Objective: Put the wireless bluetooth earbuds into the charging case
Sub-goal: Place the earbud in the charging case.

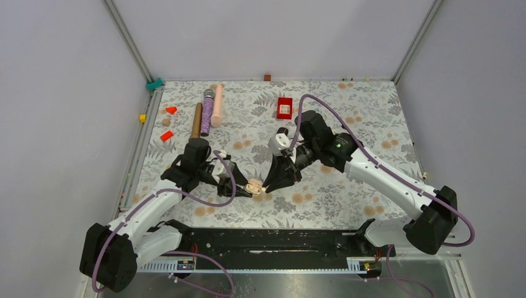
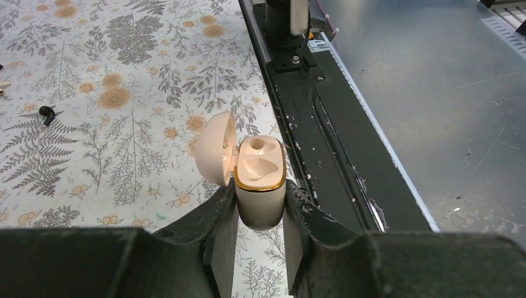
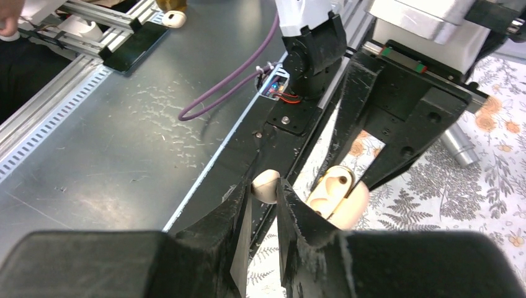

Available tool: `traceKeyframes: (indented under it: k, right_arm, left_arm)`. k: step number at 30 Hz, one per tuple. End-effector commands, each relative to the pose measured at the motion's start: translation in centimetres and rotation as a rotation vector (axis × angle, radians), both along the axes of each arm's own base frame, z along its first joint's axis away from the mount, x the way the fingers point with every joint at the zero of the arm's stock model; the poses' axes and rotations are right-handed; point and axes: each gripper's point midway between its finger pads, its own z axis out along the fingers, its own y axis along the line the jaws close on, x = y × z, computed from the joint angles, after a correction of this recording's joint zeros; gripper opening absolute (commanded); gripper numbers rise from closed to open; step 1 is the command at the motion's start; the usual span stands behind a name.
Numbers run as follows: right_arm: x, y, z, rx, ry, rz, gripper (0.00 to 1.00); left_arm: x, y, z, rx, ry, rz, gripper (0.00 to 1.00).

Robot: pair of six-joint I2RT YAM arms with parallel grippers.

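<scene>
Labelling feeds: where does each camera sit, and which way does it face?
Top external: above and behind, looking down at the table; both arms show.
Left wrist: arm-mounted, looks along the left gripper, clamping the open charging case, toward the rail.
Right wrist: arm-mounted, looks along the right gripper, pinching a whitish earbud.
All share the charging case.

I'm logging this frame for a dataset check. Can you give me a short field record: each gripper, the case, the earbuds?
left gripper: shut on case
case: lid open, both sockets empty
right gripper: shut on whitish earbud, close beside the case
black earbud: lying on the table, away from both grippers
task state: no earbud in the case yet
</scene>
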Motion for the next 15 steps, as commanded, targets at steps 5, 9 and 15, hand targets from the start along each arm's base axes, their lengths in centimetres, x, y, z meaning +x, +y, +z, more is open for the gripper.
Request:
traceKeyframes:
  k: [5,9,15]
  right_arm:
    - [2.2,1.3,-1.0,-0.002,-0.005,-0.097,0.11]
    - [2.7,1.7,-1.5,0.011,0.054,-0.161,0.11]
    - [2.8,1.8,-1.9,0.032,0.043,-0.183,0.11]
  left_arm:
    - [0.0,-0.4,2.2,-0.055,-0.072,-0.055,0.0]
    - [0.3,-0.4,2.1,-0.048,-0.075,-0.045,0.0]
    - [0.4,-0.5,2.2,-0.043,-0.063,-0.043,0.0]
